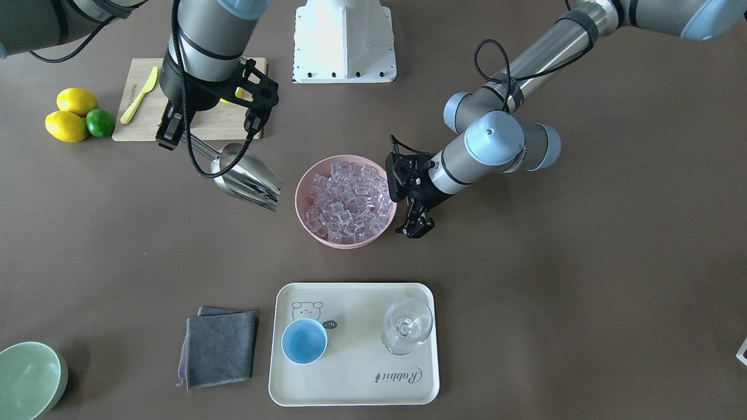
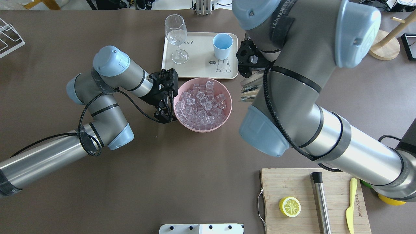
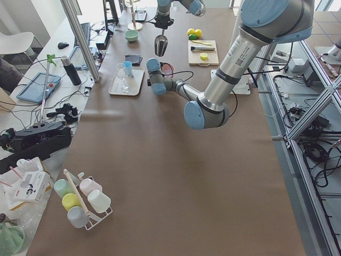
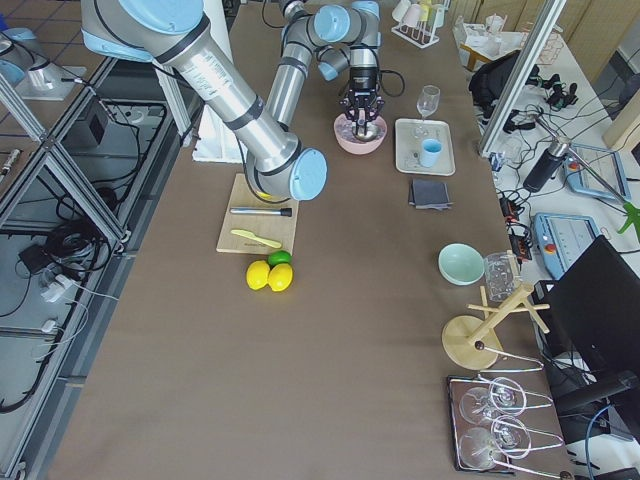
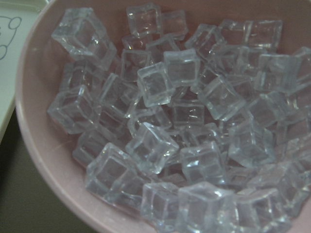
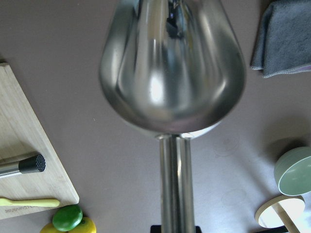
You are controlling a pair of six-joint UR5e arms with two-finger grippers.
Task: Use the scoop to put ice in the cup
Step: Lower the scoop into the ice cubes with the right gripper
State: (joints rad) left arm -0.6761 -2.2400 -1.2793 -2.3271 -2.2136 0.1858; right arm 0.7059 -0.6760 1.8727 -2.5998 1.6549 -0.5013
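Note:
The ice is a heap of clear cubes filling a pink bowl at the table's middle; it also shows in the overhead view and fills the left wrist view. My right gripper is shut on the handle of the steel scoop, which hangs empty in the air beside the bowl, mouth toward it. My left gripper points down beside the bowl's other side, its jaws open and empty, apart from the rim. The light-blue cup stands empty on a cream tray.
A clear stemmed glass shares the tray. A folded grey cloth and a pale green bowl lie beside it. A cutting board holds a steel cylinder, half lemon and yellow knife. Lemons and lime sit beside it.

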